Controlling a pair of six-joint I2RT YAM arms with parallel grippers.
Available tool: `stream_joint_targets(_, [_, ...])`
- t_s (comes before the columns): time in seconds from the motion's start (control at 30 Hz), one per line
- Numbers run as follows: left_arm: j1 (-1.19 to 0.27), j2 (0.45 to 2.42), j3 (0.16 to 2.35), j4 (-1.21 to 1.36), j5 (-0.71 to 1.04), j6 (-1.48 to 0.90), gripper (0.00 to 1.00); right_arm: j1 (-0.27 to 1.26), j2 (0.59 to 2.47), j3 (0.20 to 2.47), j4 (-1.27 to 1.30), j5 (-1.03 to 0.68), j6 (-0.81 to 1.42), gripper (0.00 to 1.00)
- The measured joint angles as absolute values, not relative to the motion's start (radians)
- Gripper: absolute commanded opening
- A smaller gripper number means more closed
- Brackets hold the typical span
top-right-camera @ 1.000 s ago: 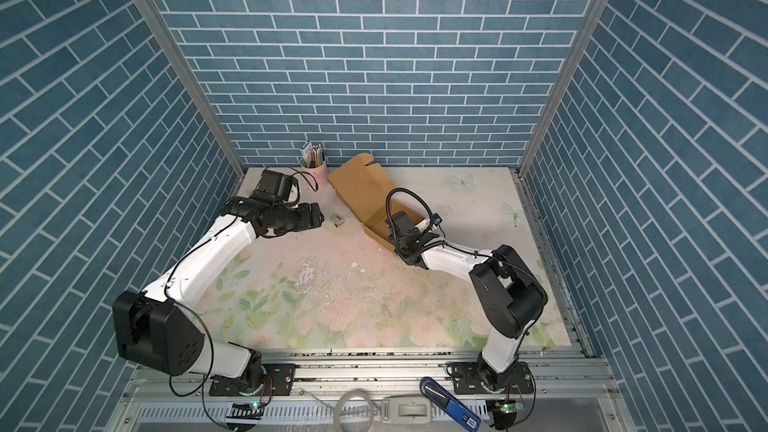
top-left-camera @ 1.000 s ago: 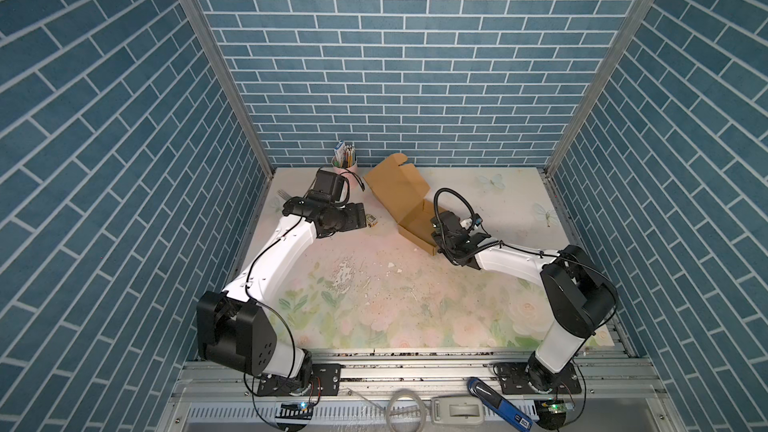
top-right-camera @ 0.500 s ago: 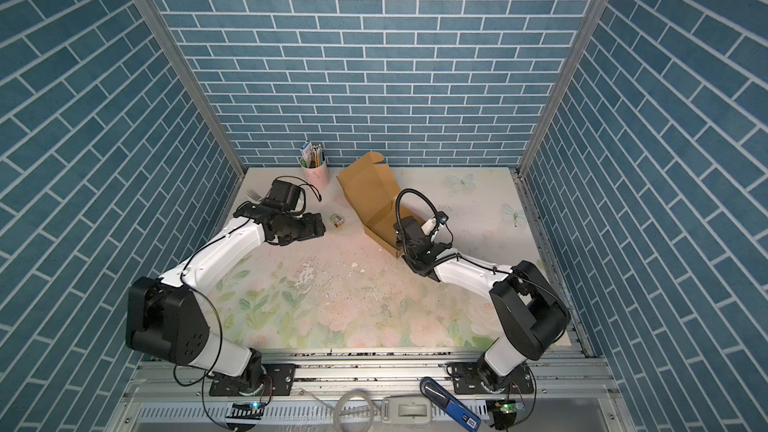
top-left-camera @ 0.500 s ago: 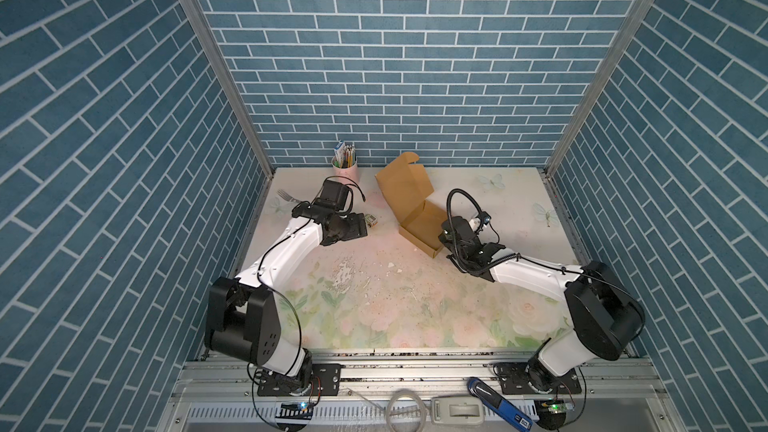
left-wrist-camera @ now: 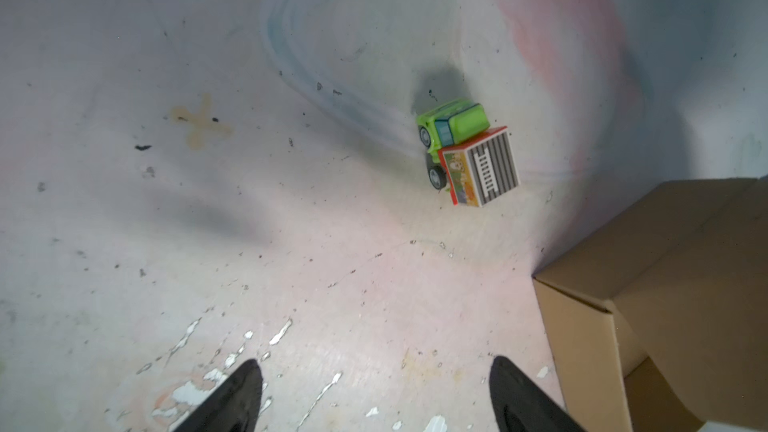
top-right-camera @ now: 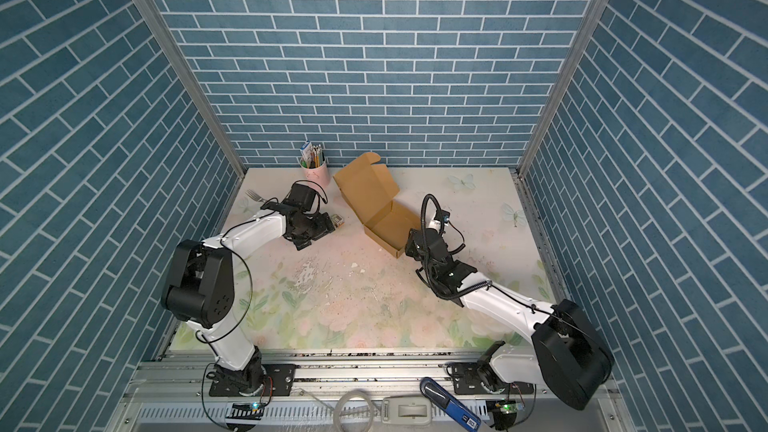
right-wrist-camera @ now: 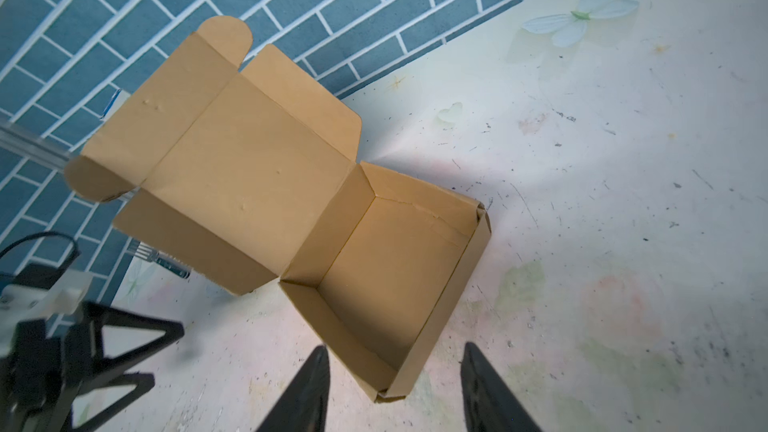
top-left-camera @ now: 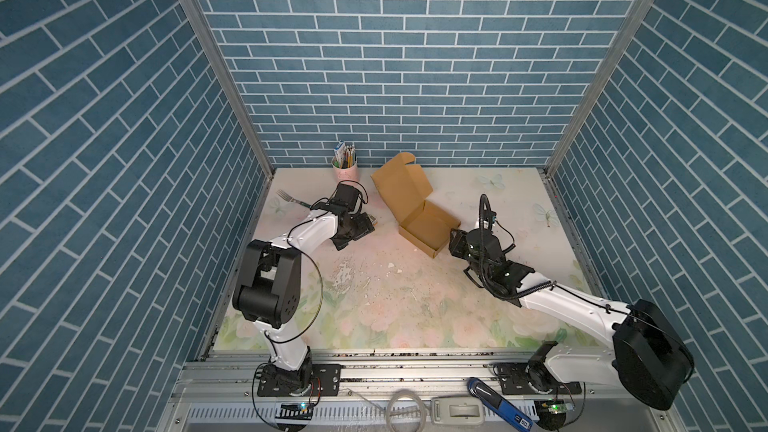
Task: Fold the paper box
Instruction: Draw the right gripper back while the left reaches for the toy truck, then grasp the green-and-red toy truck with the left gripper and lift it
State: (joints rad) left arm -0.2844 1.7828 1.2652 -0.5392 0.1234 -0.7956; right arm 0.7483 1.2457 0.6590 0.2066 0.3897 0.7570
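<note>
The paper box (top-left-camera: 428, 226) (top-right-camera: 388, 224) is brown cardboard and stands at the back middle of the table. Its tray is formed and its lid (right-wrist-camera: 241, 160) leans open towards the back wall. My right gripper (right-wrist-camera: 395, 349) (top-left-camera: 454, 241) is open at the tray's near corner. That corner lies beyond and below the fingertips, in line with the gap between them. My left gripper (left-wrist-camera: 374, 367) (top-left-camera: 353, 234) is open over the bare mat to the left of the box and holds nothing. One corner of the box (left-wrist-camera: 665, 284) shows in the left wrist view.
A small green toy truck (left-wrist-camera: 469, 155) (top-left-camera: 371, 220) lies on its side between the left gripper and the box. A pink cup of pencils (top-left-camera: 345, 160) stands by the back wall and a fork (top-left-camera: 291, 197) lies at the back left. Brick walls enclose three sides.
My right gripper has drawn back from inside the tray to its near corner, and its jaws have widened. The left gripper has shifted slightly forward. The box has moved slightly to the right.
</note>
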Motion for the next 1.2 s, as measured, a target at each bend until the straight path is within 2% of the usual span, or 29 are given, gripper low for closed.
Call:
stream_joint_targets(0.2, [-0.284, 1.856, 1.352, -0.529, 0.116, -0.899, 0.85, 0.748, 1.137, 0.609, 0.196, 0.377, 0.659, 0.5])
stream_joint_targets(0.53, [-0.284, 1.974, 1.49, -0.54, 0.113, -1.006, 0.84, 0.748, 1.04, 0.552, 0.153, 0.38, 0.621, 0.49])
stream_joint_targets(0.77, [-0.284, 2.058, 1.606, -0.593, 0.107, -1.04, 0.77, 0.748, 0.986, 0.549, 0.135, 0.391, 0.619, 0.48])
stream_joint_targets(1.2, [-0.285, 2.123, 1.655, -0.616, 0.079, -1.052, 0.72, 0.748, 0.877, 0.516, 0.067, 0.423, 0.62, 0.45])
